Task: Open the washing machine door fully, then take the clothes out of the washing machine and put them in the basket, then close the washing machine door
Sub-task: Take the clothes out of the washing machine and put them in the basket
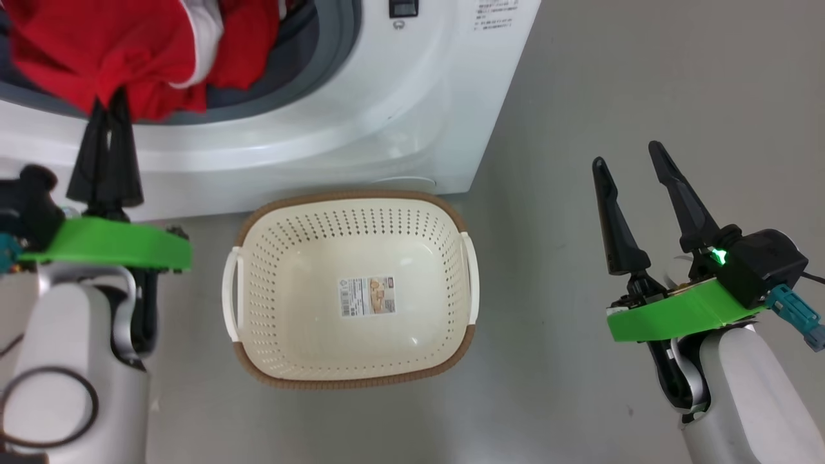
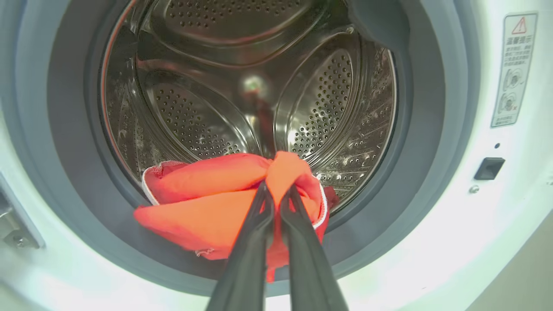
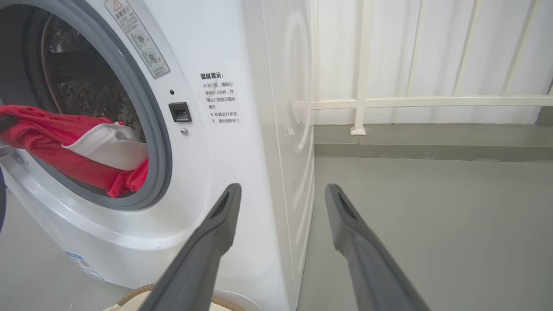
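The white washing machine [image 1: 387, 122] stands with its mouth uncovered; its door is out of view. Red clothes [image 1: 122, 51] with a white part hang over the grey rubber ring [image 2: 69, 181] at the mouth's lower edge. My left gripper [image 2: 276, 194] is shut on a bunched fold of the clothes [image 2: 216, 207], in front of the steel drum [image 2: 242, 86]. In the head view the left gripper [image 1: 109, 106] reaches up into the red fabric. The cream basket [image 1: 258, 225] sits on the floor just before the machine. My right gripper [image 1: 628, 154] hangs open over the floor, right of the basket, holding nothing.
Grey floor [image 1: 644, 77] stretches right of the machine. In the right wrist view the machine's side panel [image 3: 289, 142] is close ahead, with a white railing [image 3: 363, 103] and a low kerb behind. The basket's rim [image 3: 142, 291] peeks in at the bottom edge there.
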